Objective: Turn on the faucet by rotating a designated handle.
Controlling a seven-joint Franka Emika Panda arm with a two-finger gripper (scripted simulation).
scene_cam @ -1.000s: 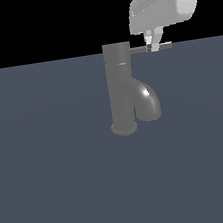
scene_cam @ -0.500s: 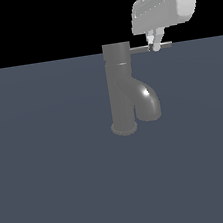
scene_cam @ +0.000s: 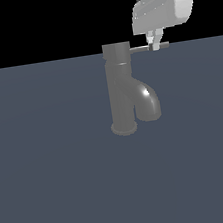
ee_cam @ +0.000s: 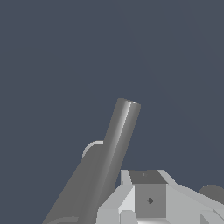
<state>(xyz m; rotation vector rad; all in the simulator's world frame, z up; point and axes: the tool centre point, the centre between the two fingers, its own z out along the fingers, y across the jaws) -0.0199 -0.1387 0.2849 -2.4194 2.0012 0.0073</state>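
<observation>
The dark grey faucet [scene_cam: 120,92] stands upright on the floor, its thick curved spout [scene_cam: 147,100] on the exterior view's right. The thin grey handle [scene_cam: 142,49] sticks out sideways from the top cap toward that same side. My gripper [scene_cam: 154,44] hangs from above with its fingertips close together at the handle's outer part, touching it. In the wrist view the handle [ee_cam: 118,140] runs as a long rod beside my fingers [ee_cam: 148,199], not between them. The jaws look shut with nothing held.
A flat blue-grey floor [scene_cam: 53,183] spreads around the faucet, under a black background. The white gripper body [scene_cam: 163,4] sits above the handle.
My gripper has stayed at about the same spot on the handle. The handle's visible end looks a touch shorter than before.
</observation>
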